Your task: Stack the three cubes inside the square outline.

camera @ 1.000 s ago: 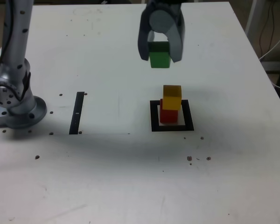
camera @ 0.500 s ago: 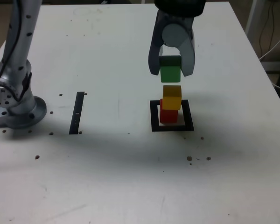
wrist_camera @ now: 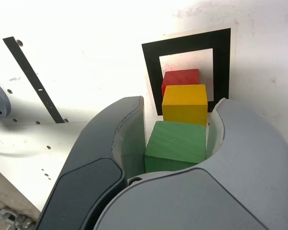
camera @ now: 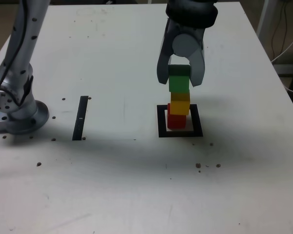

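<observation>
Upper centre, exterior view: pincer (camera: pixel 180 78) pinches green cube (camera: pixel 179 79) at yellow cube's (camera: pixel 180 104) top. Right of centre: yellow cube sits on red cube (camera: pixel 176 119), inside square outline (camera: pixel 197 121) on counter (camera: pixel 122 185). Green-yellow contact: cannot tell.

Green cube (camera: pixel 179 84) lower, at yellow cube (camera: pixel 180 104)

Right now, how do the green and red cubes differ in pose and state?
Green cube is gripped in the hand; red cube is free of it.
Green is the uppermost cube, over the yellow one; red is lowest, inside the black square outline.
Both are plain, solid-coloured blocks.
</observation>
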`<action>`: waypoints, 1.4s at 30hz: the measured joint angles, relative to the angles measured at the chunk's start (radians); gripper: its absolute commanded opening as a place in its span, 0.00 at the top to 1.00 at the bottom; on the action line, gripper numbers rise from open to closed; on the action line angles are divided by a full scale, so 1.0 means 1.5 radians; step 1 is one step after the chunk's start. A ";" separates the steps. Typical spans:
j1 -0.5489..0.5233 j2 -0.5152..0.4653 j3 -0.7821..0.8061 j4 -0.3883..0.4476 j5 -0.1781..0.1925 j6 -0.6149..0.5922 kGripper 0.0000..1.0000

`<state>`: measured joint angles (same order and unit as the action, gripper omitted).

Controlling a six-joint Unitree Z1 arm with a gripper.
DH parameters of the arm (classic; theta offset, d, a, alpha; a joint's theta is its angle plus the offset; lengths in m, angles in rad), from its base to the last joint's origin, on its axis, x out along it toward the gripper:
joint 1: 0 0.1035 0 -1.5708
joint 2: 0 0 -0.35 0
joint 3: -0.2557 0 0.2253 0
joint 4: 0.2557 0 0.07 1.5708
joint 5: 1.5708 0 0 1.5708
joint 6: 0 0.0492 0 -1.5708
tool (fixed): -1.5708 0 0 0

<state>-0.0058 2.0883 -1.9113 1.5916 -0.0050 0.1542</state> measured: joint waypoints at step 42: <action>0.001 0.024 0.029 -0.024 -0.005 0.016 0.13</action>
<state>-0.0044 2.1240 -1.8671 1.5562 -0.0120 0.1780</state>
